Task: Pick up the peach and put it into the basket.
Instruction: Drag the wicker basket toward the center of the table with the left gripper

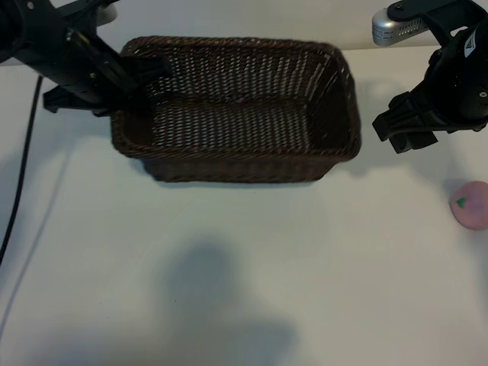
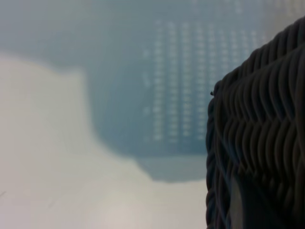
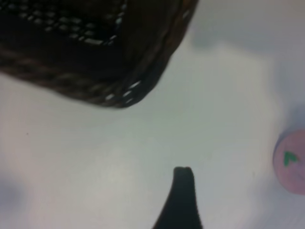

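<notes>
Lying at right edge on desk point(image 1: 244, 267): peach point(image 1: 472, 205). Right hand point(image 1: 408, 130) above it, fingers apart. Left hand point(image 1: 141, 88), nearly together, at basket point(image 1: 236, 164) upper-left rim.

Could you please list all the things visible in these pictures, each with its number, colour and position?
basket: one, dark brown wicker, standing on the table at the far middle, nothing inside it.
peach: one, pale pink with a small green mark, on the table at the right edge of the exterior view, apart from the basket.
table: one, white, under everything.
cable: one, black, running along the left edge of the table.
left gripper: one, black, at the basket's far left corner, over its rim; it holds no peach.
right gripper: one, black, open, hanging above the table between the basket's right end and the peach, holding nothing.
</notes>
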{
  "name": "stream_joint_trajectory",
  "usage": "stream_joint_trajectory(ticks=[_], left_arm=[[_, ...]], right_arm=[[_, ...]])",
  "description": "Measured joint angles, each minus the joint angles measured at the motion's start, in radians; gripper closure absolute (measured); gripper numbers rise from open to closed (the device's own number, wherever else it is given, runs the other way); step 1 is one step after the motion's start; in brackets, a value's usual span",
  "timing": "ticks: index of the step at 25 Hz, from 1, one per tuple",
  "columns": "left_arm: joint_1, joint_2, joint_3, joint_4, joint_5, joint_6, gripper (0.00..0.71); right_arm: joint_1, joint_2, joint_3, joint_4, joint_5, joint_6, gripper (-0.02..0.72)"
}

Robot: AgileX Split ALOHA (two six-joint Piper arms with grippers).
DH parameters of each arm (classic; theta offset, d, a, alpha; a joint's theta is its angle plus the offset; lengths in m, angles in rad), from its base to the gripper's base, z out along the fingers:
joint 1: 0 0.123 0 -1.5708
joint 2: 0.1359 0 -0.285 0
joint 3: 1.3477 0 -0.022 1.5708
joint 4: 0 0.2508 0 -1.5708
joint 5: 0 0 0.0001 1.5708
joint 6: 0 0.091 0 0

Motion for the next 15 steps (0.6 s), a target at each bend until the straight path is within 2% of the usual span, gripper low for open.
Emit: stream_joint_trajectory(ticks=[5,10,15], left_arm=[[-0.005,0.055,-0.01,-0.119,-0.062,0.072,0.553],[-0.047,0.101,-0.01,-0.139,-0.132,0.077,0.553],[-0.058,0.163,-0.011,-0.145,-0.146,0.082,0.553]], right_arm=[[0.0,0.0,0.0,0.0,0.0,0.0,0.108],[0.0,0.0,0.0,0.0,0.0,0.0,0.108],[0.0,0.0,0.0,0.0,0.0,0.0,0.108]])
